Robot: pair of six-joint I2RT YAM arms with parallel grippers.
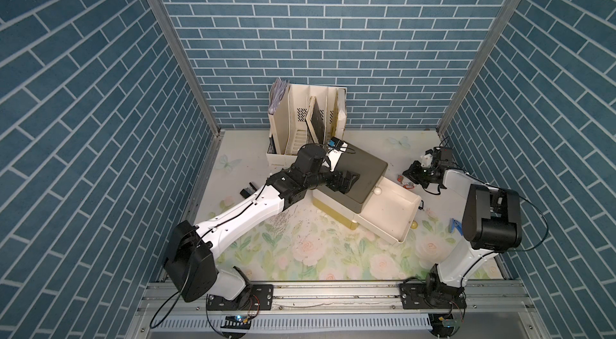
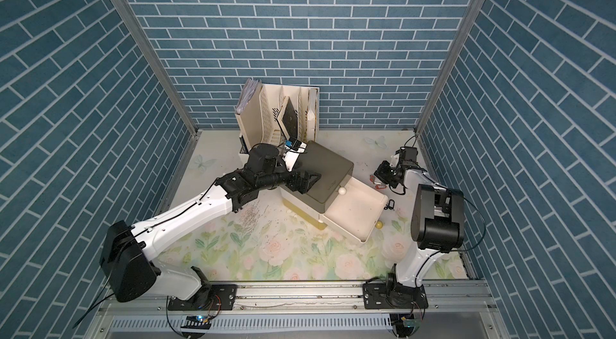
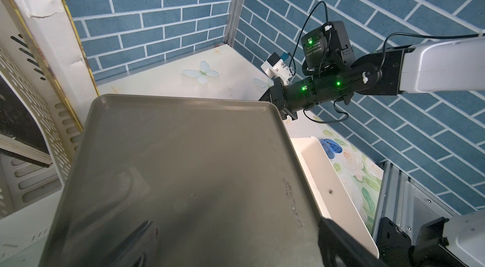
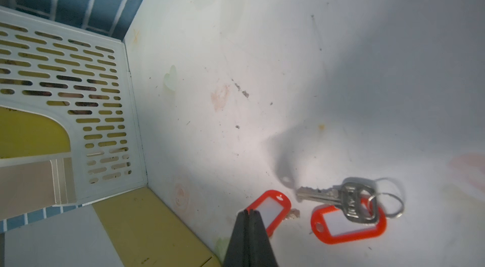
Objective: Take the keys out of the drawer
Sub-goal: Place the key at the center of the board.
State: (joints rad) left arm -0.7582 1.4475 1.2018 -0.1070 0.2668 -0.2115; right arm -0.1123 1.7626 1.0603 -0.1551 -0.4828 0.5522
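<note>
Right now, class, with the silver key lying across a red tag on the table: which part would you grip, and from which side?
Probably the red tag under the key, across its narrow width at the end the key leaves bare, coming straight down. It lies flat on the table, so its long parallel edges are reachable only from above; the key blade looks too thin to pinch.

This is a robotics lab test cell dressed up as a home or office desk corner. Three walls papered in a blue brick pattern (image 1: pixel 300 37) hang on bare aluminium corner posts (image 1: pixel 174 44). Two white-and-black robot arms (image 1: pixel 240 214) are bolted to an aluminium rail (image 1: pixel 333 295) along the front edge, with loose wires showing. The props are a floral-printed table cover (image 1: pixel 300 254), a cream slotted plastic file rack (image 1: pixel 286 120) and a small cream drawer unit with an olive-grey top (image 1: pixel 366 167).
</note>
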